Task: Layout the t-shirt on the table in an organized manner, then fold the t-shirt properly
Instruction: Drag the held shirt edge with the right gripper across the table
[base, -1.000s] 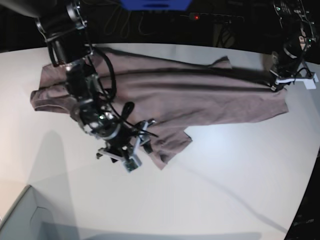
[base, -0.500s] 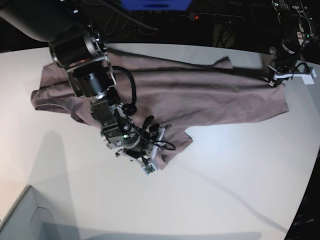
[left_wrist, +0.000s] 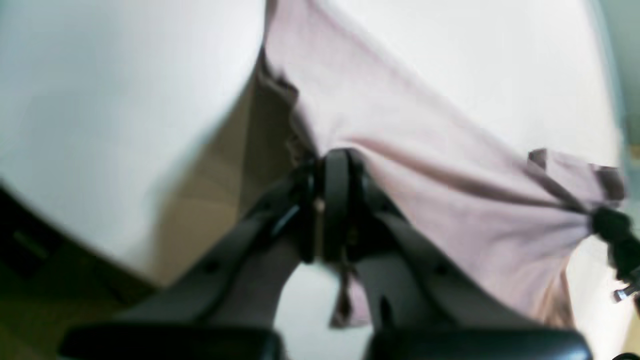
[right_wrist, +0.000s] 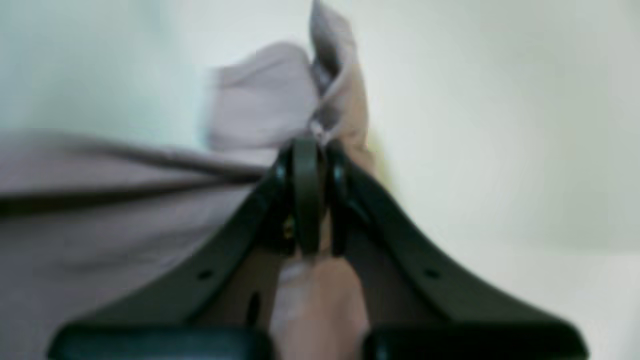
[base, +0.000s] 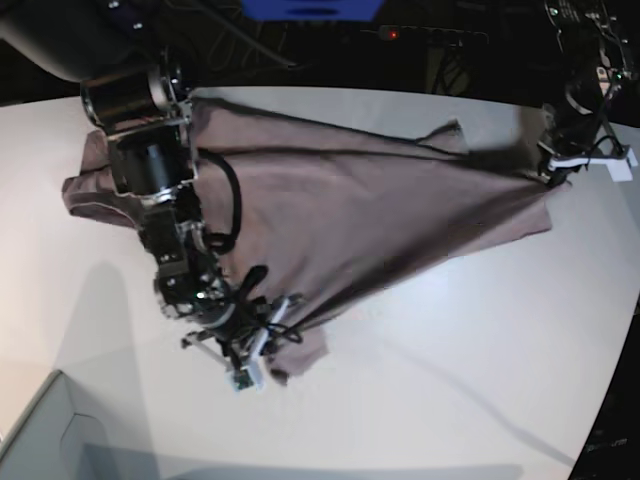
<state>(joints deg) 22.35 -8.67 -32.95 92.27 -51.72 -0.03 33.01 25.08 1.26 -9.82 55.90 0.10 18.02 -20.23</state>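
Note:
The mauve t-shirt (base: 380, 210) lies across the far half of the white table (base: 480, 350), pulled into taut diagonal folds between my two grippers. In the base view my right gripper (base: 262, 360) is low at the shirt's near corner and is shut on the fabric. The right wrist view shows its jaws pinched on a bunched fold of the t-shirt (right_wrist: 125, 235). My left gripper (base: 553, 168) is at the far right edge, shut on the opposite corner. From the left wrist view, the t-shirt (left_wrist: 425, 165) fans away from the closed left gripper (left_wrist: 332, 165).
A grey box corner (base: 40, 440) sits at the near left. Dark equipment and cables line the table's far edge. The right arm's body (base: 140, 130) covers the shirt's left part. White tabletop shows in front of the shirt.
My right gripper has shut on the shirt's near corner and dragged it toward the front left. The cloth has drawn tight toward the left gripper, which held still.

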